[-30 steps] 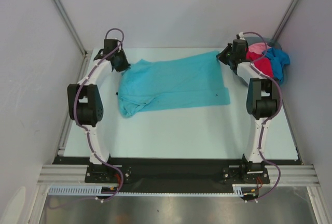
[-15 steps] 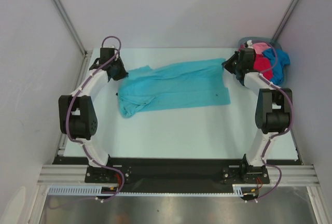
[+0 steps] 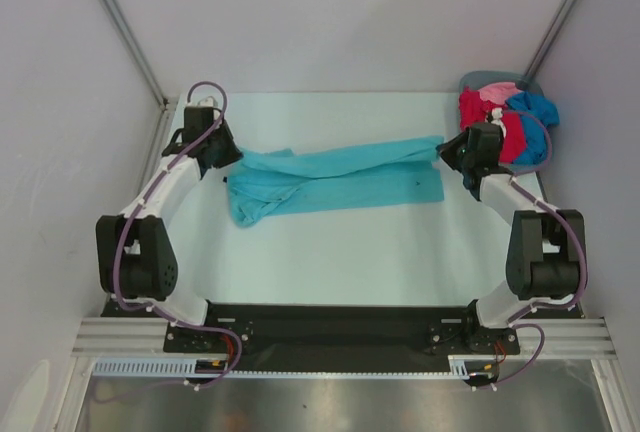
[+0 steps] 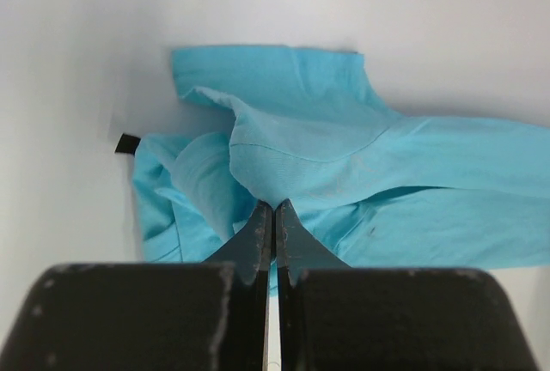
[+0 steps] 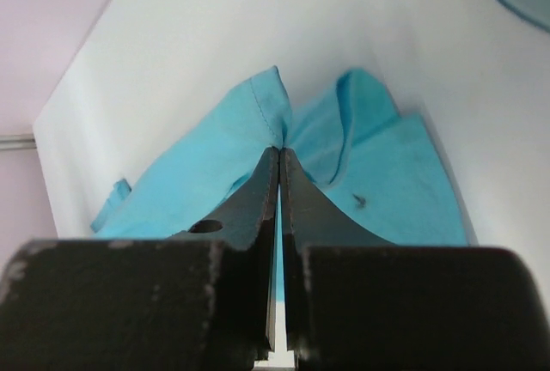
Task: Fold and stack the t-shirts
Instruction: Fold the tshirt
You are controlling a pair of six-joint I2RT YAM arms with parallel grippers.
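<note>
1. Left gripper (image 3: 224, 153) (image 4: 274, 208): at the far-left part of the white table (image 3: 350, 252). Jaws pressed together, pinching a fold of the teal t-shirt (image 3: 340, 177) at its left end

2. Teal t-shirt (image 4: 387, 165) (image 5: 198, 173): across the back-middle of the table, running between the two grippers. Its far edge is raised and pulled into a narrow band above a lower layer that lies flat. The left end is bunched, with a sleeve spread on the table beyond the fold and a small black tag (image 4: 126, 142) at the edge. There is a dark speck (image 5: 359, 202) on the flat layer near the right end

3. Right gripper (image 3: 447, 148) (image 5: 281, 149): at the shirt's right end. Jaws closed tight on a hemmed corner of the teal cloth, held up off the table

4. Grey-blue basket (image 3: 480, 79): far-right corner, just behind the right gripper. It holds a loose heap of a red t-shirt (image 3: 478, 107), a pink t-shirt (image 3: 500, 92) and a blue t-shirt (image 3: 537, 107), none of them folded
</note>
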